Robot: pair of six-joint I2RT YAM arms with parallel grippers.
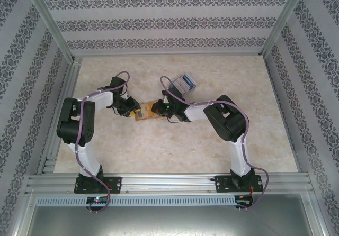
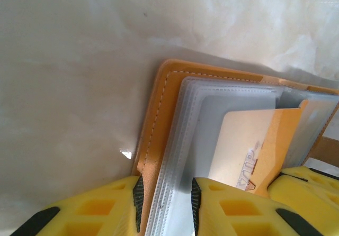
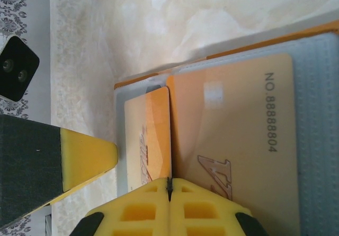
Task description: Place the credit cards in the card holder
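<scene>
The left pincer (image 2: 166,200) is grasping one end of the card holder (image 2: 159,114), its pads sitting on either side of the orange cover and the stack of clear sleeves (image 2: 212,109). The right pincer (image 3: 169,191) is clenched tight with nothing visibly between its tips, which are pressing right at the seam where a numbered gold card (image 3: 233,119) is meeting a second gold card (image 3: 145,135) in the sleeves. The holder is lying open in the middle of the surface (image 1: 212,151), between the two pincers. The risk here, as I judge it, is the numbered card riding over the sleeve mouth instead of sliding in, or the closed tips skidding off its thin edge and buckling the soft sleeves. A loose hold on the left would be letting the whole holder slide. The holder's long axis is running across the surface from one pincer to the other. The numbered card's long axis is pointing away from the right fingertips. Farther back, the remaining credit cards (image 1: 184,81) are waiting in a small pile, well apart from the holder.
</scene>
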